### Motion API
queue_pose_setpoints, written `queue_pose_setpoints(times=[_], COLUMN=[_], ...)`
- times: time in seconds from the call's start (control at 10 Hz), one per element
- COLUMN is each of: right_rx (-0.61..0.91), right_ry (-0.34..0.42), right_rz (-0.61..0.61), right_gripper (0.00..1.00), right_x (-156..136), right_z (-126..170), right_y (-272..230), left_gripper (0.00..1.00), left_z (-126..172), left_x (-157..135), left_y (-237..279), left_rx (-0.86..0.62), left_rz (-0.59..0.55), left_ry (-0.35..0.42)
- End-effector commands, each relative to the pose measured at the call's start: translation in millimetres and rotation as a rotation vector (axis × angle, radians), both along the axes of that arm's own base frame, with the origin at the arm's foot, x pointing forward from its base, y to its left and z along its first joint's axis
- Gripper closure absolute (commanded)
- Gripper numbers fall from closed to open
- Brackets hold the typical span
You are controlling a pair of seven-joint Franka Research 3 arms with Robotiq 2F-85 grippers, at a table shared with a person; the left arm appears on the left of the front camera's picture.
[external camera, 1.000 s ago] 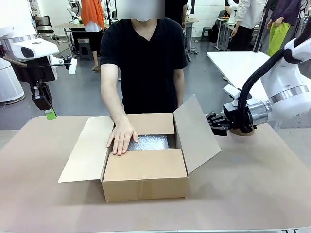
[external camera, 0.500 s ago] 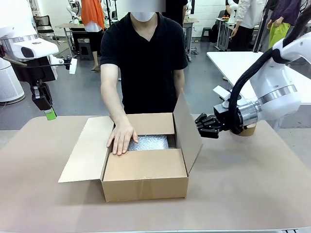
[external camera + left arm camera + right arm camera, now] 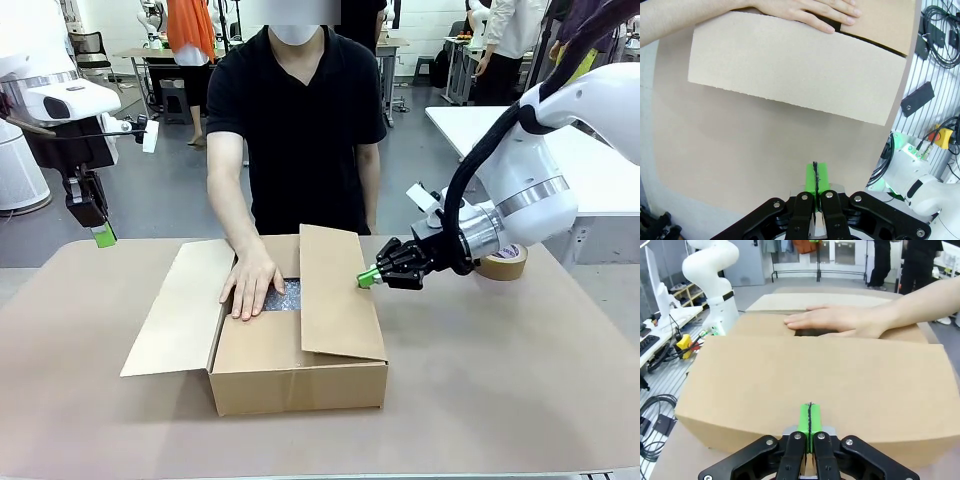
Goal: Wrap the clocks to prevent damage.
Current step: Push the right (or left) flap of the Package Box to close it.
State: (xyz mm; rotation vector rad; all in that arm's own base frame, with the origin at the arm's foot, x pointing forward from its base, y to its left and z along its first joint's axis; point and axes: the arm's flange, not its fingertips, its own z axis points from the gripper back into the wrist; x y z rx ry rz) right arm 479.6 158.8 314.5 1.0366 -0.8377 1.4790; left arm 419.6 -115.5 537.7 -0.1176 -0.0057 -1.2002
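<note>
The left gripper [image 3: 102, 237] hangs pinched tight and empty by the left edge of the table [image 3: 500, 380], out of the way. A hand [image 3: 252, 285] steadies the box [image 3: 300, 385], where bubble wrap [image 3: 289, 295] likely hides the clocks, while the right gripper [image 3: 369, 278], pinched tight too, presses a flap [image 3: 335, 300] down

Nothing legible anywhere: the cardboard box [image 3: 300, 375] has plain faces and flaps (any marking on the tape roll [image 3: 508, 263] right of it is too small to read).
</note>
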Motion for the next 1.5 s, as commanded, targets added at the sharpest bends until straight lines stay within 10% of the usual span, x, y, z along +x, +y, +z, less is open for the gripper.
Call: queue_pose_setpoints(times=[0.0,1.4], right_rx=[-0.009,0.007], right_ry=[-0.016,0.002], right_rz=[-0.056,-0.03], right_gripper=[0.99,0.99], right_x=[10,17], right_z=[-6,-9], right_y=[15,19], left_gripper=[1.0,1.0], left_z=[0,0], left_x=[-1,-1], left_y=[0,0], left_rx=[-0.002,-0.002], left_rz=[0.02,0.02], left_ry=[-0.01,-0.01])
